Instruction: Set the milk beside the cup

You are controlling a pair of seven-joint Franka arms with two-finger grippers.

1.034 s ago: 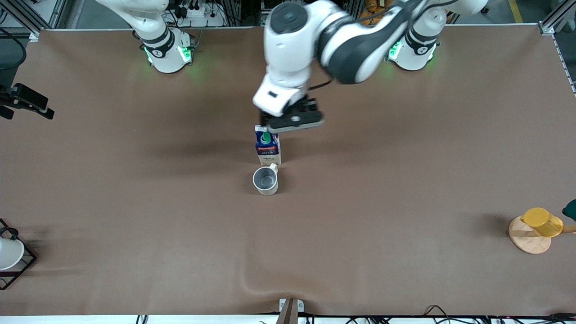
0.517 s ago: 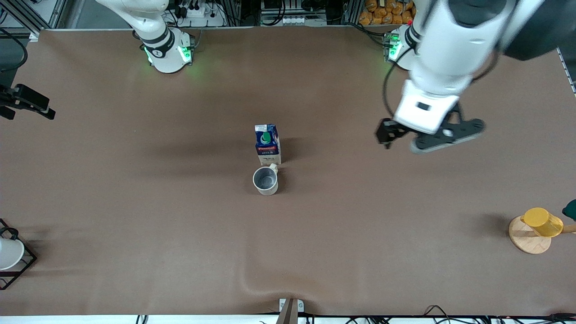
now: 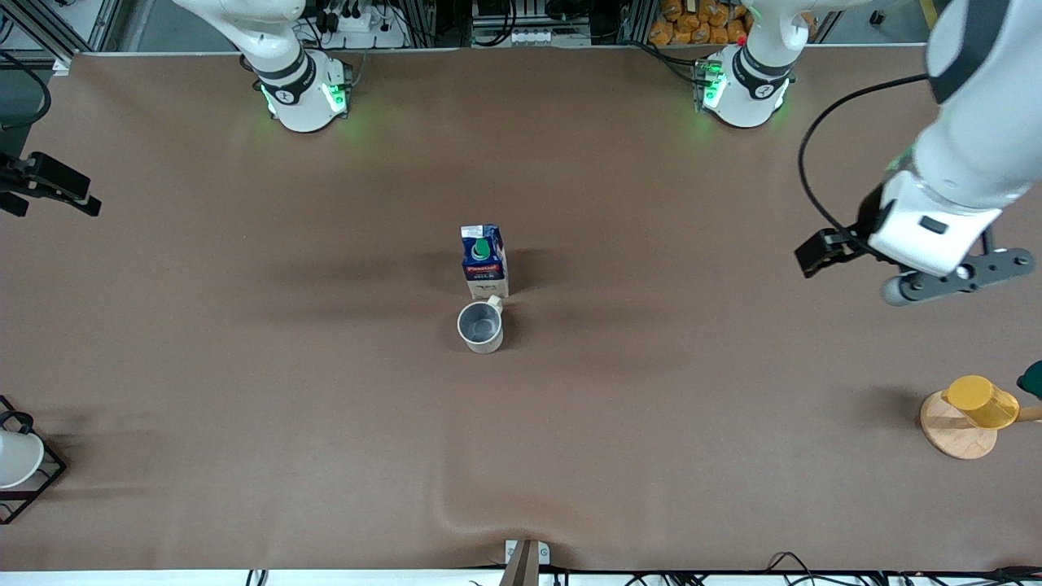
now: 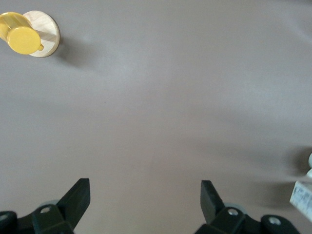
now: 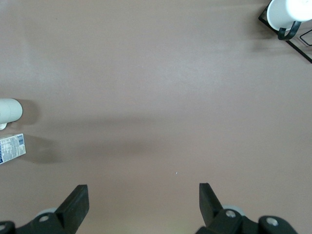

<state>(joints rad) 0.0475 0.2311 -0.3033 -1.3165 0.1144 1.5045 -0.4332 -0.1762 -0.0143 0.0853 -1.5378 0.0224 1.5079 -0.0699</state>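
The milk [image 3: 483, 262], a dark-blue carton with a green cap, stands upright mid-table. The cup [image 3: 480, 325], an off-white mug with a grey inside, stands just nearer to the front camera, its handle close to the carton. My left gripper [image 3: 956, 281] hangs open and empty over bare table toward the left arm's end, well away from both. In the left wrist view its fingers [image 4: 78, 195] are wide apart and the carton's corner [image 4: 303, 197] shows at the edge. My right gripper [image 5: 144, 197] is open and empty, up over bare table; its view shows the mug [image 5: 9, 111] and the carton [image 5: 12, 147].
A yellow cup [image 3: 981, 401] on a round wooden base [image 3: 956, 431] sits near the table's edge at the left arm's end, also in the left wrist view [image 4: 19, 36]. A white cup in a black wire rack [image 3: 16, 460] sits at the right arm's end.
My left gripper has left the milk and swung up and away toward the left arm's end of the table. The milk and mug have not moved.
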